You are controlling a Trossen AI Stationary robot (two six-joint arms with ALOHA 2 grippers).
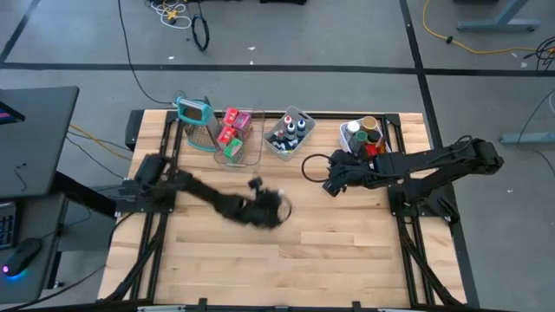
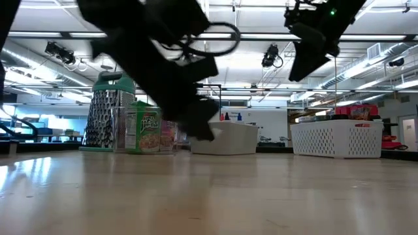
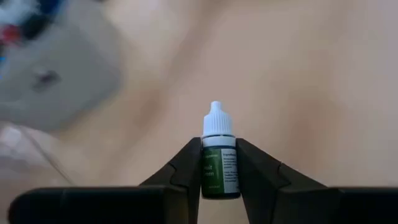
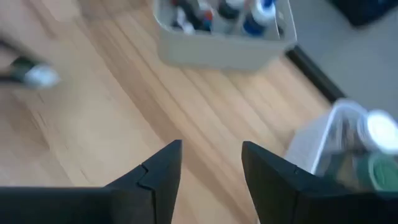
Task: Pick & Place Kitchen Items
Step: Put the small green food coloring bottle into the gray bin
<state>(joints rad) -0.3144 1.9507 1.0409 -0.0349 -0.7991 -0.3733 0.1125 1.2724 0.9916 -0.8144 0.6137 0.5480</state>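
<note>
My left gripper [image 3: 219, 148] is over the middle of the table [image 1: 329, 251] and is shut on a little dropper bottle [image 3: 219, 163] with a green label and a white cap. In the high view that gripper [image 1: 259, 192] sits near of the bins. My right gripper [image 4: 211, 152] is open with nothing between its fingers. It hovers above the wood near the grey bin [image 4: 217, 43] of dark-capped bottles, and shows raised in the low view [image 2: 312, 46]. Red and pink packets [image 1: 232, 128] stand in the clear bin, and lidded jars [image 1: 368, 132] in the white bin. My left gripper pinches the little bottle by its labelled body [image 3: 219, 180], one finger on each side. The white cap [image 3: 216, 121] sticks out past the fingertips [image 3: 191, 152], pointing away from the wrist. The bottle is lifted clear of the table.
A teal-framed grater [image 1: 194, 116] stands at the far left of the row. Beside it come the clear bin [image 1: 247, 154], the grey bin [image 1: 289, 137] and the white bin [image 1: 350, 137], all along the far edge. Bare wood spreads over the near half.
</note>
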